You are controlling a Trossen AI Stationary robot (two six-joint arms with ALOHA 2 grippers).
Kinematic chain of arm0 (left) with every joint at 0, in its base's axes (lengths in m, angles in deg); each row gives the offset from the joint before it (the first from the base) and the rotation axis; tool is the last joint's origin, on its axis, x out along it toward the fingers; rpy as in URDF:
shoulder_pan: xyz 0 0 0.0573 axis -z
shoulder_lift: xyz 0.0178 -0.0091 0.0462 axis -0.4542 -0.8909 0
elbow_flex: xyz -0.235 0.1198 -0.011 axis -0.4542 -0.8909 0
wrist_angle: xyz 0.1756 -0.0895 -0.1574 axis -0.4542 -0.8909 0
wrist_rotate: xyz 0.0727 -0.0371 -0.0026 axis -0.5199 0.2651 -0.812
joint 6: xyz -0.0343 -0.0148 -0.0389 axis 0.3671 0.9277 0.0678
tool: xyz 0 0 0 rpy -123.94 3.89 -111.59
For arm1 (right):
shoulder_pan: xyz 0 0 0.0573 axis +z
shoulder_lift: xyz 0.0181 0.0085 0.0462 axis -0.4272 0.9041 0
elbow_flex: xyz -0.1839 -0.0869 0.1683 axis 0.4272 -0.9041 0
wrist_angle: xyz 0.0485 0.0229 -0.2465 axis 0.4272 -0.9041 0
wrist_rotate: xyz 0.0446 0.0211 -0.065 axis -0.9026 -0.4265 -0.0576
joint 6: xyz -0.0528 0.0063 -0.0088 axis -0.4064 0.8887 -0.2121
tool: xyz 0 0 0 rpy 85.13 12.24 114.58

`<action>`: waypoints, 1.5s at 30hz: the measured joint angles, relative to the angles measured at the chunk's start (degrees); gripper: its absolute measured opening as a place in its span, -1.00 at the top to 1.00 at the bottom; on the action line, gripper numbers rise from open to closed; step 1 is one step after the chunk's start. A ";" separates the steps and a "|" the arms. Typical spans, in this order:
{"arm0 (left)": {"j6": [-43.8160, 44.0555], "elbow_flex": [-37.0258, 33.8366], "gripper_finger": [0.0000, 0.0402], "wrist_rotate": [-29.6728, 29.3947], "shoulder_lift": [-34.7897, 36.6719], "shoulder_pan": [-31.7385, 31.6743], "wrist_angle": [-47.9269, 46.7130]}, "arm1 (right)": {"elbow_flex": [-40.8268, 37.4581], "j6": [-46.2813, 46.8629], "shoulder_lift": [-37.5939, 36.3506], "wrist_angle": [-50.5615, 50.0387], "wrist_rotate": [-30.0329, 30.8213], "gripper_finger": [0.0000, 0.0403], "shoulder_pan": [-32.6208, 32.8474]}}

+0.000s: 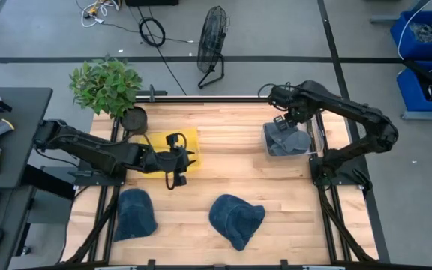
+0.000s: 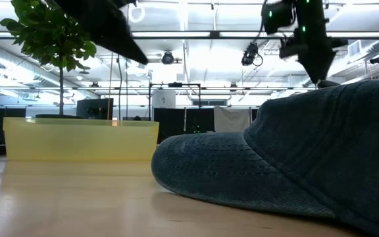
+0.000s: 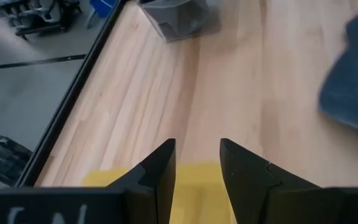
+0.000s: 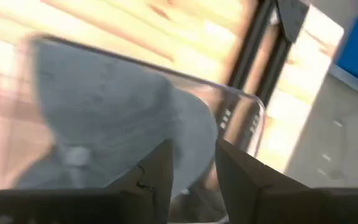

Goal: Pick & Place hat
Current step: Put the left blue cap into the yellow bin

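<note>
Two dark blue hats lie on the wooden table near its near edge: one toward the left (image 1: 133, 214) and one in the middle (image 1: 236, 219), the latter filling the low view (image 2: 295, 151). A grey hat (image 1: 287, 142) sits inside a clear bin (image 1: 308, 152) at the table's right side. My right gripper (image 1: 286, 121) hovers open just over that bin, its fingers above the grey hat (image 4: 104, 93) and the bin's rim (image 4: 253, 102). My left gripper (image 1: 180, 161) is open over the near right part of a yellow tray (image 1: 190, 139), which shows between its fingers (image 3: 197, 183).
A potted plant (image 1: 107, 86) stands at the table's far left corner, beside the yellow tray (image 2: 81, 139). Bare wood lies between the tray and the clear bin (image 3: 179, 18). Dark frame rails run along the table's left and right edges. A fan (image 1: 212, 37) stands on the floor beyond.
</note>
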 joint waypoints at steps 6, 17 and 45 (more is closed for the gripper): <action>7.61 0.00 0.36 0.61 8.67 3.16 -9.40 | 1.31 4.03 -3.30 7.53 -4.59 0.40 9.89; 33.72 0.00 0.37 17.20 18.85 9.91 -31.02 | 0.88 -2.01 -3.18 31.34 -5.24 0.40 35.59; 68.38 -0.07 0.41 31.27 -5.36 36.44 -42.26 | -11.11 -8.81 -3.16 64.66 4.09 0.40 41.10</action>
